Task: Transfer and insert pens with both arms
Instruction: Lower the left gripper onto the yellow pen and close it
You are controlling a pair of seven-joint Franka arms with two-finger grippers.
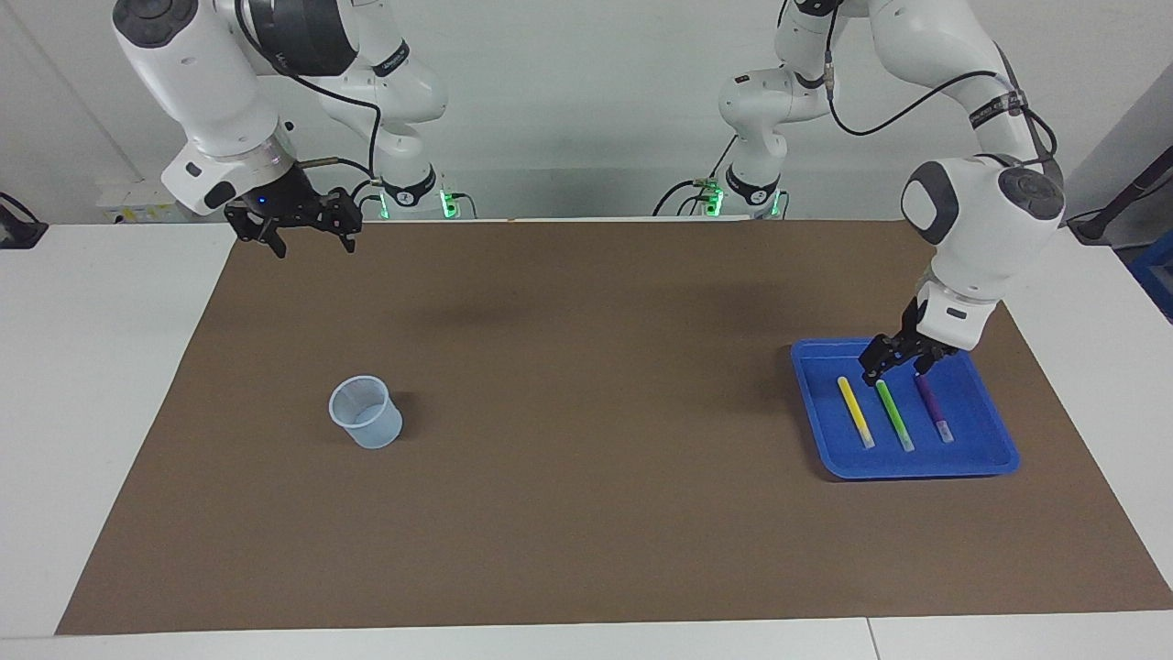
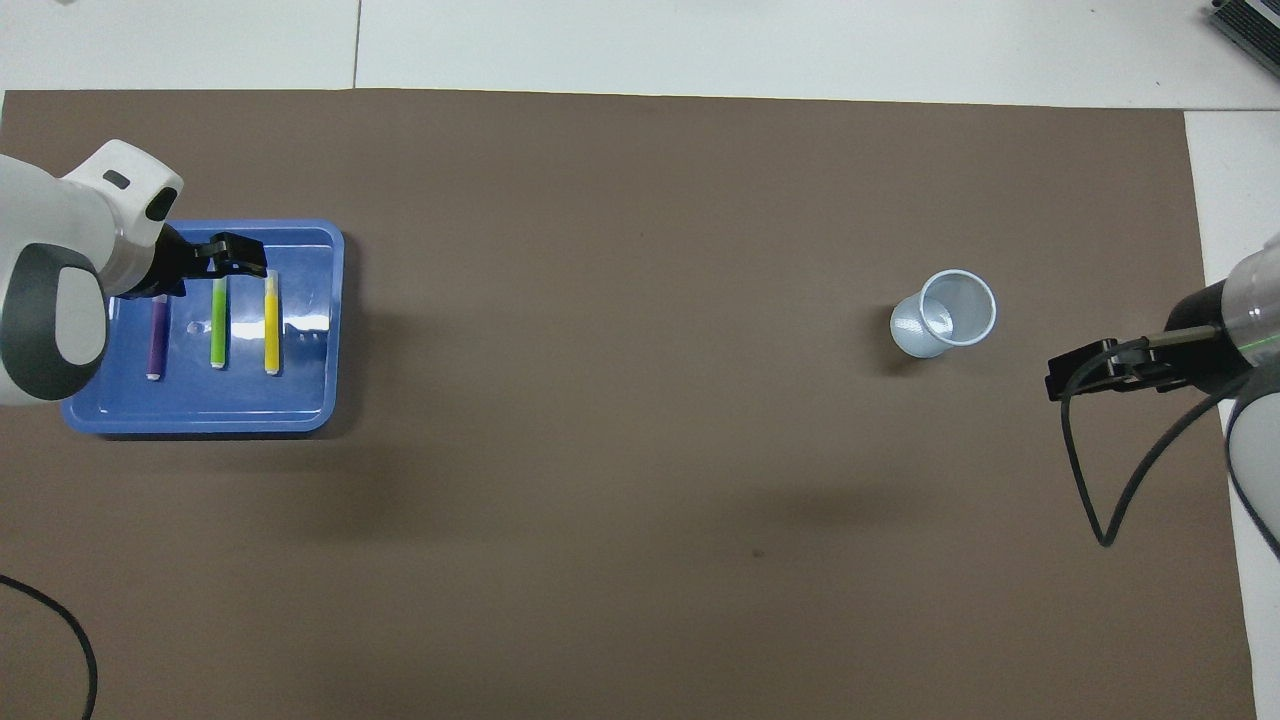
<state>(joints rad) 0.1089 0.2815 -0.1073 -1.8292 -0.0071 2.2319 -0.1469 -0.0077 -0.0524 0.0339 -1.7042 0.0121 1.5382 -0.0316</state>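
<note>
Three pens lie side by side in a blue tray toward the left arm's end of the table: yellow, bright green and purple. Their pale cap ends point away from the robots. They also show in the overhead view: yellow, green, purple. My left gripper is open and over the tray. Its fingers are still well above the pens, over their cap ends. My right gripper is open and empty, raised, and that arm waits.
A pale translucent cup stands upright on the brown mat toward the right arm's end of the table. A black cable hangs from the right arm. White tabletop borders the mat.
</note>
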